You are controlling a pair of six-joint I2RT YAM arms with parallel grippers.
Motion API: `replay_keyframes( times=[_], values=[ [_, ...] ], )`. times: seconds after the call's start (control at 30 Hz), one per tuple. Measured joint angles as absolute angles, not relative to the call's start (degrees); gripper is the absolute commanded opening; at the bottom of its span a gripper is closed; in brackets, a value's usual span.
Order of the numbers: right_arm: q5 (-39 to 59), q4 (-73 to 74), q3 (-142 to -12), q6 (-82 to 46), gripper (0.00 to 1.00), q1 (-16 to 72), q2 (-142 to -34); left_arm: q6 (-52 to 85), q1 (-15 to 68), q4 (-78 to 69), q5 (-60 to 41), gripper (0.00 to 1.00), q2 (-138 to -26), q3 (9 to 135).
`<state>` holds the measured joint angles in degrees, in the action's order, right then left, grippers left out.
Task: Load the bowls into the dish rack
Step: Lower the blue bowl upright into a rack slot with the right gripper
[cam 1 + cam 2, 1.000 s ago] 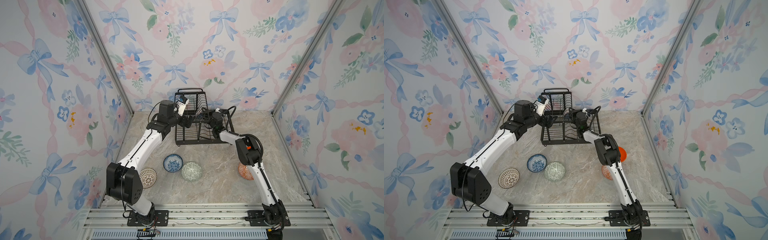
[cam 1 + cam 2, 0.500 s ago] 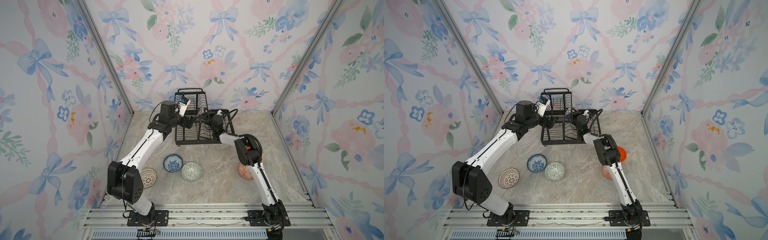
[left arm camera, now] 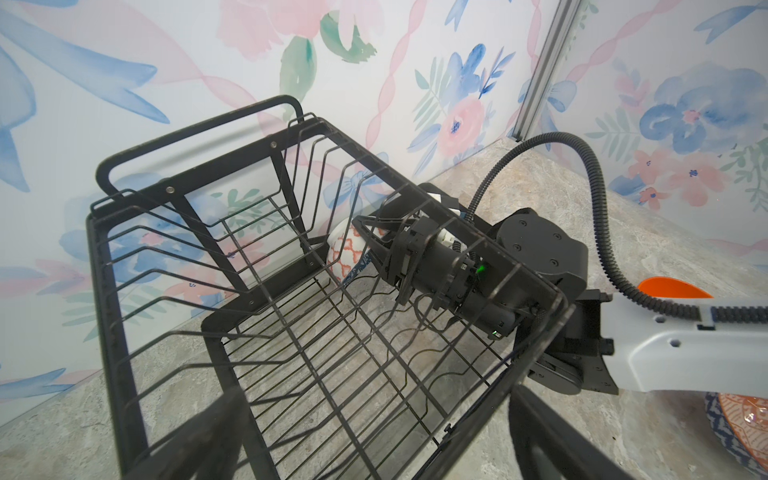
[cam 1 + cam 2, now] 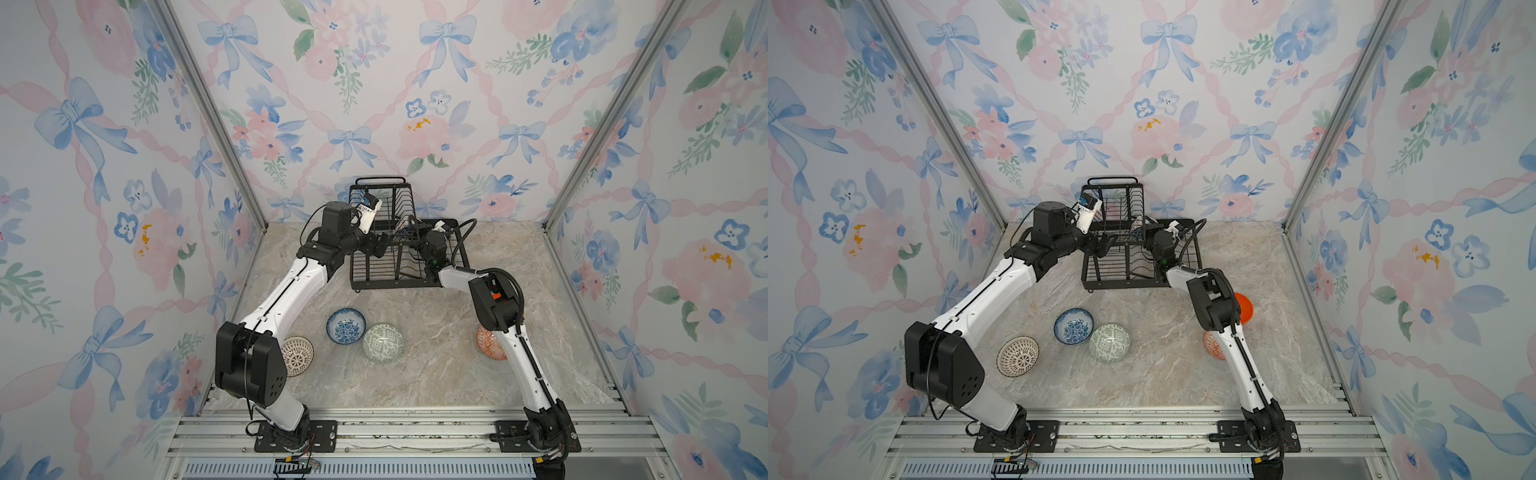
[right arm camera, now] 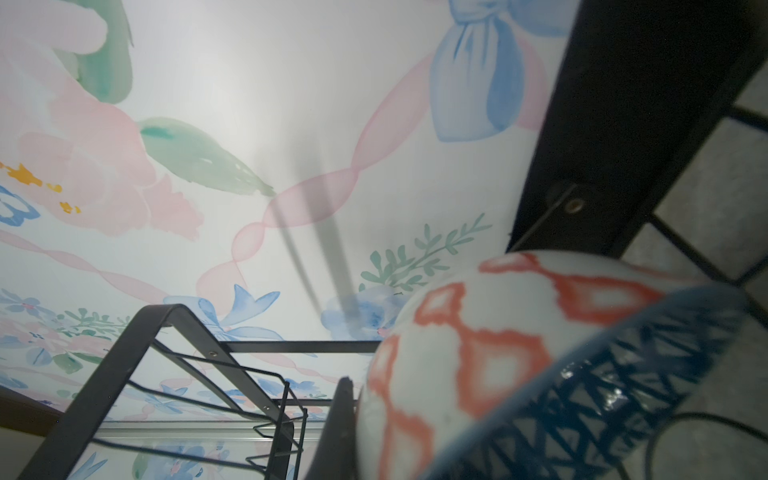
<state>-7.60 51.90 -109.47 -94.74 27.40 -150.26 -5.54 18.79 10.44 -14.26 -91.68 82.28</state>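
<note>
Two grippers at the dish rack (image 4: pixel 390 286): right gripper (image 3: pixel 363 237) clamped on a patterned bowl (image 3: pixel 347 259) tipped edgewise inside, left gripper (image 4: pixel 381 246) wide, empty, alongside.

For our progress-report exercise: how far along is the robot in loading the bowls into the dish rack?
Done: no bowl sits released in the dish rack yet. In hand: the right hand, shut, holds an orange-lattice bowl inside the rack; the left hand is open by the rack. Left: five bowls on the table: brown-patterned bowl, blue floral bowl, green bowl, orange-patterned bowl, plain orange bowl.
</note>
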Motion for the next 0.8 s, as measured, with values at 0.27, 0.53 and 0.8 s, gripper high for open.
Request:
replay_keyframes(
  times=[0.27, 0.53, 0.8],
  values=[
    [-7.5, 51.6, -109.9, -94.7, 0.02, 27.6, -150.4, -5.5, 18.8, 10.4, -14.2, 0.98, -91.7, 82.3],
    [-7.2, 50.3, -111.4, -94.8, 0.04, 28.3, -152.2, -5.6, 18.8, 10.4, -14.1, 0.98, -91.7, 82.3],
    [-7.4, 50.3, -112.5, -94.3, 0.04, 28.7, -153.1, -5.6, 18.8, 10.5, -13.8, 0.98, -91.5, 81.0]
  ],
)
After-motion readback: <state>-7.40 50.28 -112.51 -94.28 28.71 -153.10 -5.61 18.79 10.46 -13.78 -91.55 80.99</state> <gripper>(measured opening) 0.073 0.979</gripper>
